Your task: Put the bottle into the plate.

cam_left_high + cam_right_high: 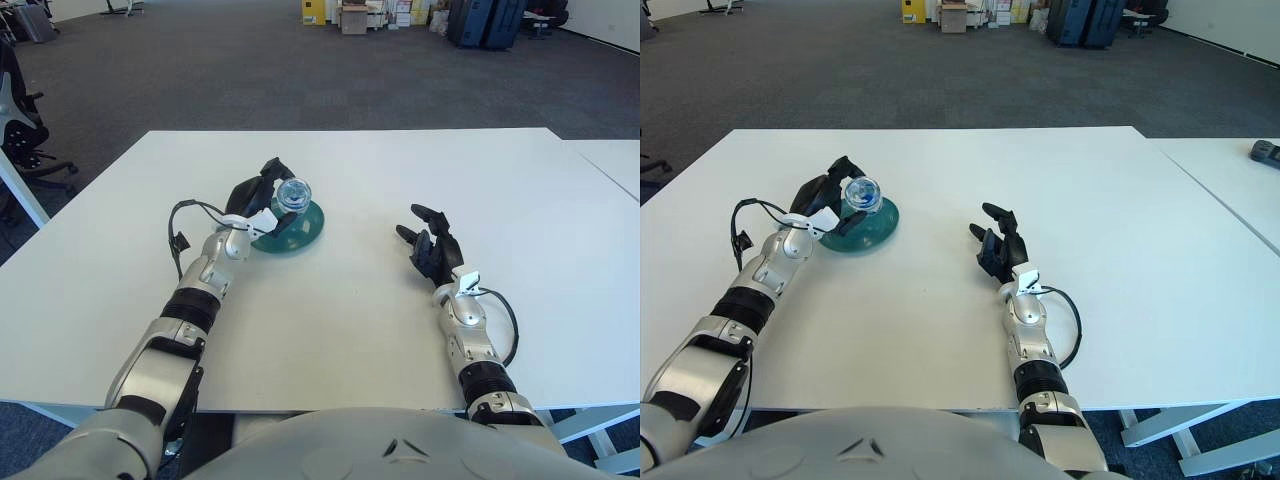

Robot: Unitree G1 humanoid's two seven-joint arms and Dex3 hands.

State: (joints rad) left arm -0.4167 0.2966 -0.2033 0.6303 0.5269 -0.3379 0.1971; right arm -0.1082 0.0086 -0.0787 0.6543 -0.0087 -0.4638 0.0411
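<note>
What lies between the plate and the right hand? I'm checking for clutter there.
Nothing: only bare white table lies between the plate and the right hand, seen in both eye views.

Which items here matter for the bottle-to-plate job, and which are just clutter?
Job items:
- clear plastic bottle, standing over the plate
- teal round plate on the white table
- left hand, fingers around the bottle

Not part of it:
- right hand, open, to the right of the plate
- boxes and dark cases on the far floor
- office chair at far left
</note>
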